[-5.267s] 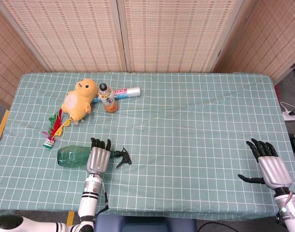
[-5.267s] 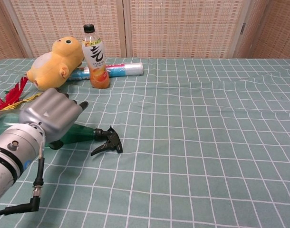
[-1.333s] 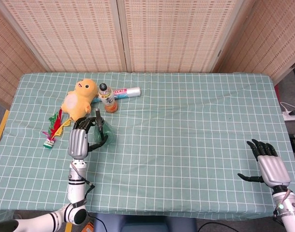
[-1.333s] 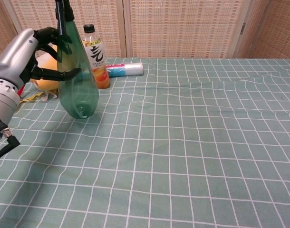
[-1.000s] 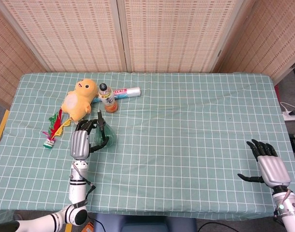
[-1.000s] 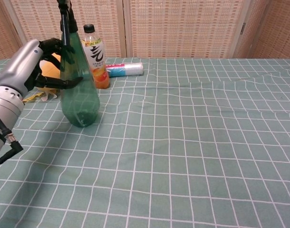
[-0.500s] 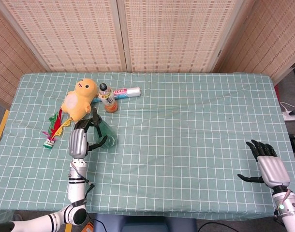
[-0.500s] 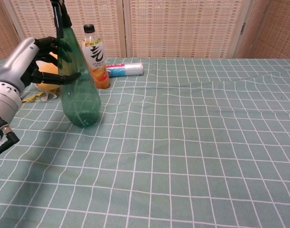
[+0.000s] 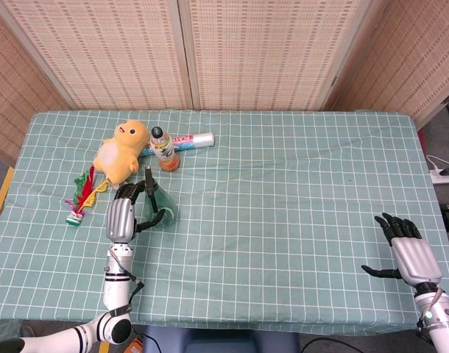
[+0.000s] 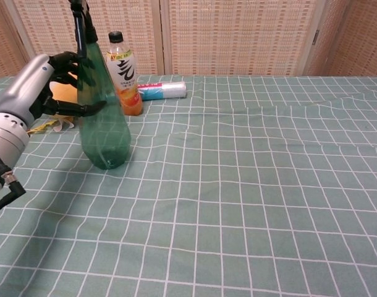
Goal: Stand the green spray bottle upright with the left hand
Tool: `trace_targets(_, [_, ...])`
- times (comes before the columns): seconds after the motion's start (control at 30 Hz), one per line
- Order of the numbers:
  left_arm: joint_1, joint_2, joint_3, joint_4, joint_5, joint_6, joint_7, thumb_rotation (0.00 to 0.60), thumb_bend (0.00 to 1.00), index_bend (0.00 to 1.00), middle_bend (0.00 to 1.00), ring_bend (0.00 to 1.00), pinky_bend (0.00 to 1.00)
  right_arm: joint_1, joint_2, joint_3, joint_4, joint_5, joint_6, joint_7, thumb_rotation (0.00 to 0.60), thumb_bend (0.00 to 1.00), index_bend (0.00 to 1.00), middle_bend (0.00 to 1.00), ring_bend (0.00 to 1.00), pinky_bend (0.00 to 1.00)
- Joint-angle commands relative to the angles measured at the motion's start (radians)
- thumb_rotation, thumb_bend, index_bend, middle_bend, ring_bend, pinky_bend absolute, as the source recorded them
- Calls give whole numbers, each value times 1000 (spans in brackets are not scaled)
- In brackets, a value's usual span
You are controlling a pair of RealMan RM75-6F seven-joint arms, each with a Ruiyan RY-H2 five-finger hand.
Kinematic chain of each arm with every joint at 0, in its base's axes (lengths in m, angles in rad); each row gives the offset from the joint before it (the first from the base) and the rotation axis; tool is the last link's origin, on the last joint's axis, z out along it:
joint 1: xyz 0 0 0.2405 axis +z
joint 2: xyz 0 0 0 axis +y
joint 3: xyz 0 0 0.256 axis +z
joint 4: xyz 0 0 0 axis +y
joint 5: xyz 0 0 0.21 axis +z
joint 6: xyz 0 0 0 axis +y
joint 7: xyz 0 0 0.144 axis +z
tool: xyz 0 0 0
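Note:
The green spray bottle [image 10: 103, 131] stands on its base on the checked cloth, left of centre, with its black spray head up at the top edge of the chest view. In the head view the green spray bottle [image 9: 163, 209] shows from above, just right of my left hand [image 9: 122, 214]. My left hand [image 10: 31, 87] grips the bottle's upper body from the left, thumb across the front and fingers [image 10: 65, 60] behind the neck. My right hand [image 9: 409, 257] rests open near the table's front right corner, holding nothing.
A yellow plush toy [image 9: 121, 151], an orange drink bottle [image 10: 124, 73] and a white roll [image 10: 163, 91] lie close behind the spray bottle. A red and green feathered toy [image 9: 80, 197] is to the left. The table's left edge [image 9: 5, 193] is near.
The bottle went from lying flat to standing in my left hand's grip. In the last half second it barely moved, keeping a slight left lean. The right hand stayed still.

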Motion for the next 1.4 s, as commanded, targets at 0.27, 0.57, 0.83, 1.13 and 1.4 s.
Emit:
trace_targets(0.27, [6,1,-1,-12,-8,-10,-1,600,210,102,366,279,205,1,1,-1,0,1,-2,2,600,0,0,0,0,0])
trace_targets(0.57, [19,17,1,-44,-16,-18,-4,600,204,67,342,259,203,1,1,-1,-1,3,-3,5,600,0,0,0,0,0])
trace_targets(0.83, [34,47,-7,-93,-43,-35,3,600,197,25,289,210,168,2,3,-2,-3,4,-5,6,600,0,0,0,0,0])
trace_targets(1.13, [41,71,-11,-134,-59,-53,4,600,172,0,232,166,149,2,3,-2,-3,5,-4,8,600,0,0,0,0,0])
trace_targets(1.4, [43,99,-14,-182,-57,-54,19,600,156,0,188,126,137,3,5,-3,-3,5,-8,15,600,0,0,0,0,0])
